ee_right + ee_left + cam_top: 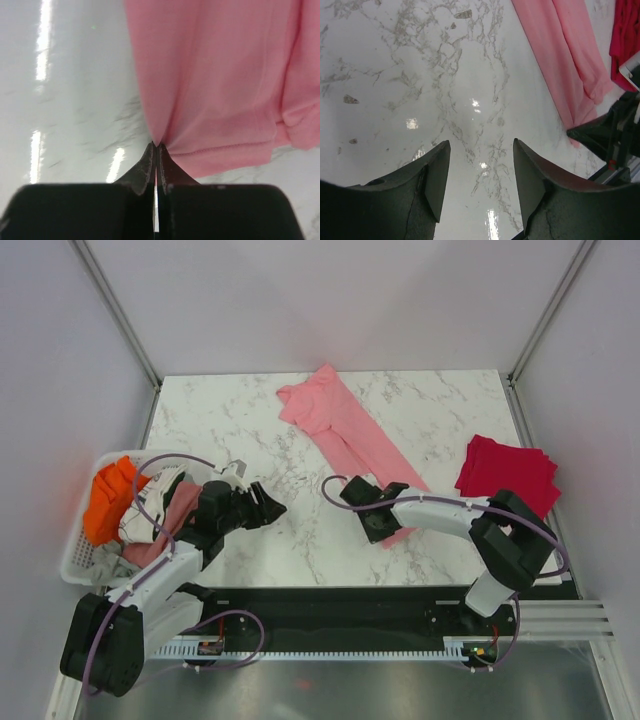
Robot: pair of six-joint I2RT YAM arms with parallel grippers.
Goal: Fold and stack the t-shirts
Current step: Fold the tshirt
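Toward the near edge of the marble table [230, 420], a little right of its middle, the right gripper [156, 146] is clenched on the light pink t-shirt [345, 430]. Its wrist camera shows the two dark fingertips pressed together with a pinch of pink cloth drawn up between them, just above the stitched hem. The right arm rises from its base at the near right corner and bends at a dark elbow close to the right edge. Its white forearm then runs leftward along the near side, and the wrist turns down onto the shirt's near end.

The pink t-shirt lies in a long, narrow band on the diagonal, from the middle of the far edge down to that pinched end, partly folded lengthwise and rumpled at the far end. The crimson red t-shirt [507, 473] sits folded and flat against the right edge, well apart from the pink one.

The left gripper [481, 142] is released, its jaws spread wide over bare marble with nothing between them. The left arm climbs from the near left corner and leans in toward the table's centre, fingers pointing toward the right arm. A purple cable loops along each arm.

A white basket [72, 558] at the left edge holds an orange garment [110, 502] with pink and white cloth beside it.
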